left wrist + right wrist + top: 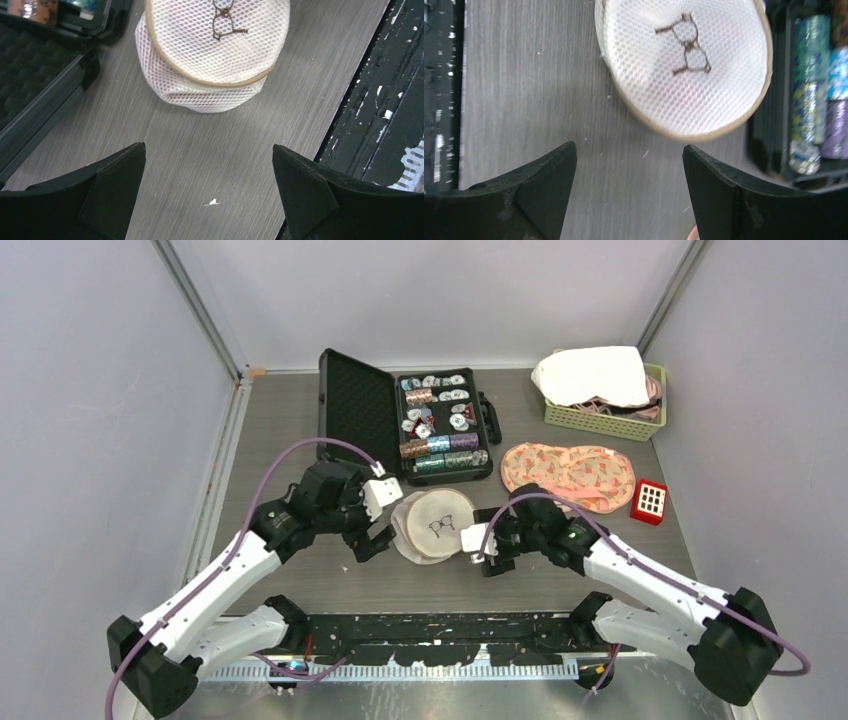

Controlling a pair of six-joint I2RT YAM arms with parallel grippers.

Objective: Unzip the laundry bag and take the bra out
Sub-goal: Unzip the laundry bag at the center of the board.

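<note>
The laundry bag (433,525) is a round white mesh pouch with tan trim and a small brown stitched mark, lying flat near the table's middle. My left gripper (372,542) stands open just left of it, with only bare table between its fingers, and the laundry bag (215,45) lies ahead of the left gripper (209,147). My right gripper (483,552) is open just right of the bag, also empty, facing the laundry bag (684,65) from the right gripper (630,145). A peach patterned cloth (568,475) lies spread on the table to the bag's right. What is inside the bag I cannot tell.
An open black case (355,410) with poker chips (445,450) stands behind the bag. A green basket (600,422) holding white cloth sits at the back right. A red cube (649,501) lies beside the peach cloth. A black rail (430,625) runs along the near edge.
</note>
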